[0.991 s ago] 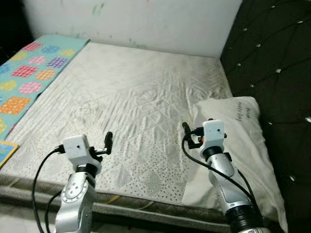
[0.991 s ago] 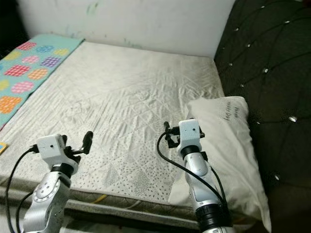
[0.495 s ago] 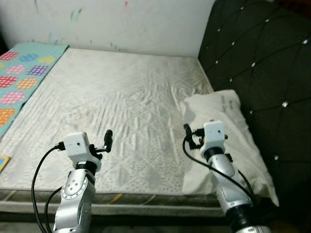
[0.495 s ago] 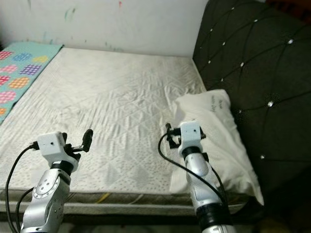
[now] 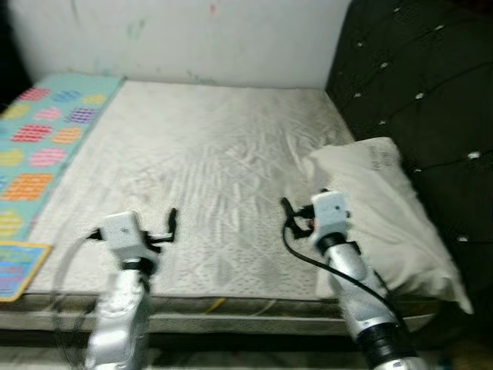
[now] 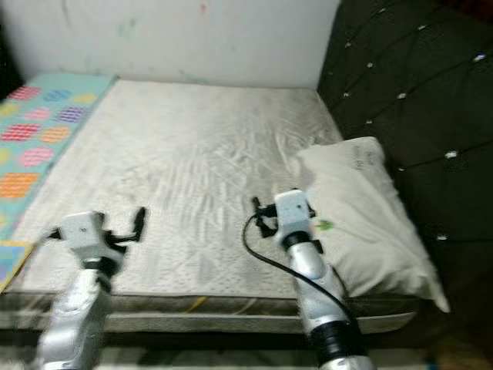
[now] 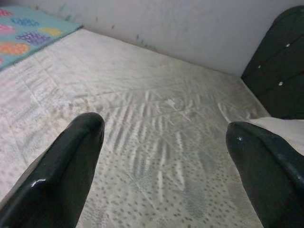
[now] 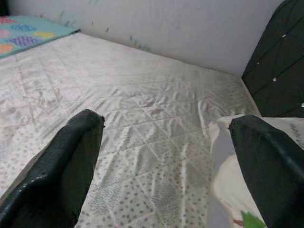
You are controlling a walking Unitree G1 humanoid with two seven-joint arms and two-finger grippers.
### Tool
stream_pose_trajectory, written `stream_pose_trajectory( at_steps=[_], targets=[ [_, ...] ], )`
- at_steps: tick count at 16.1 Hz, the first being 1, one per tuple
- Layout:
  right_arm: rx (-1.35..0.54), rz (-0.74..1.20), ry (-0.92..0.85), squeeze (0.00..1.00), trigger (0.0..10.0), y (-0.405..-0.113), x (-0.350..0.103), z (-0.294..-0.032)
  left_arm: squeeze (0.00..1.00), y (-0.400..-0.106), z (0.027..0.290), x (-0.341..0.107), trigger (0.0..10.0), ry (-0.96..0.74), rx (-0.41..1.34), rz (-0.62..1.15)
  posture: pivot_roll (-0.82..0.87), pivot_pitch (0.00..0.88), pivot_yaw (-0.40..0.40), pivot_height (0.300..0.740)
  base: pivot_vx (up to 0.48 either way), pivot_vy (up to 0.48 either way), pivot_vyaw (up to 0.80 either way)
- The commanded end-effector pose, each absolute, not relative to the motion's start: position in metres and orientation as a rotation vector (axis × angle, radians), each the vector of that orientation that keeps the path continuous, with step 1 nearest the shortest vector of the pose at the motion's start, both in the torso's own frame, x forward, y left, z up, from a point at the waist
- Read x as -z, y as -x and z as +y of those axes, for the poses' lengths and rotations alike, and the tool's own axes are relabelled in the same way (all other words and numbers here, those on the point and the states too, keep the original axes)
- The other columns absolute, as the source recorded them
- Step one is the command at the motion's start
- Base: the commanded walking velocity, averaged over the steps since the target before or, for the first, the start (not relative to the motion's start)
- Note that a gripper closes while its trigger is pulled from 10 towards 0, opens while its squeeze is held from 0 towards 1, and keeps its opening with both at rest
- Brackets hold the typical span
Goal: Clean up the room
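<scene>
A white pillow (image 5: 385, 208) lies at the right side of the bed, against the dark tufted headboard (image 5: 416, 85). The bed's white quilted sheet (image 5: 208, 162) is wrinkled in the middle. My left gripper (image 5: 171, 223) is open and empty, held over the bed's near edge. My right gripper (image 5: 289, 214) is also open and empty, just left of the pillow's near corner. In the right wrist view the pillow (image 8: 237, 171) lies beside one finger (image 8: 266, 156). The left wrist view looks between the left gripper's fingers (image 7: 71, 156) across the sheet.
A turquoise blanket with coloured patches (image 5: 46, 146) covers the bed's left side. A small colourful flat item (image 5: 19, 266) lies at the near left corner. A white wall (image 5: 192, 38) closes the far side. The mattress edge (image 5: 231, 304) runs right below my arms.
The whole view has shifted, so the camera moved; more of the blanket and the flat item now show at left. Both arms have shifted too, both grippers open.
</scene>
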State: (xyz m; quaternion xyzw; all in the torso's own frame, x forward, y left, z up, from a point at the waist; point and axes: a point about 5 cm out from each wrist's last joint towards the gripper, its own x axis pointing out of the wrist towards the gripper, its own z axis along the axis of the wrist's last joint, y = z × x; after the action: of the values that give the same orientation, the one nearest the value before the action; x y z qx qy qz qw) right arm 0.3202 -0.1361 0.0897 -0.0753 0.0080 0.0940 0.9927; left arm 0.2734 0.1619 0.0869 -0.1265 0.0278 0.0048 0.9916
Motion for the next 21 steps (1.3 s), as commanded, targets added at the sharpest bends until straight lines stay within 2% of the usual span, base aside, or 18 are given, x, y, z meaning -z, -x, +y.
stream_pose_trajectory(
  at_steps=[1,4,10,17,21],
  targets=[
    [-0.186,0.004,0.142,0.00,10.0,-0.3227,-0.0942,-0.1349,0.00,-0.2741,0.1647,-0.0898,10.0,0.237,-0.018,0.049,-0.11,0.000,-0.035,0.740,0.000,0.315,0.00],
    [-0.162,-0.028,0.240,0.00,10.0,-0.3243,-0.0984,-0.1340,0.00,-0.2734,0.1641,-0.0917,10.0,0.240,-0.009,0.035,-0.10,0.000,-0.036,0.740,0.000,0.000,0.00],
    [-0.195,-0.006,0.179,0.00,10.0,-0.3221,-0.0957,-0.1325,0.00,-0.2730,0.1615,-0.0937,10.0,0.250,0.024,0.023,-0.11,0.000,-0.037,0.740,0.000,0.000,0.00],
    [-0.195,0.006,0.151,0.00,10.0,-0.3216,-0.0951,-0.1326,0.00,-0.2727,0.1621,-0.0948,10.0,0.248,0.025,0.020,-0.11,0.000,-0.034,0.740,0.246,0.000,0.00],
    [-0.185,0.024,0.145,0.00,10.0,-0.3216,-0.0933,-0.1346,0.00,-0.2734,0.1617,-0.0945,10.0,0.248,0.030,0.023,-0.11,0.000,-0.035,0.740,0.000,0.000,0.00]
  ],
)
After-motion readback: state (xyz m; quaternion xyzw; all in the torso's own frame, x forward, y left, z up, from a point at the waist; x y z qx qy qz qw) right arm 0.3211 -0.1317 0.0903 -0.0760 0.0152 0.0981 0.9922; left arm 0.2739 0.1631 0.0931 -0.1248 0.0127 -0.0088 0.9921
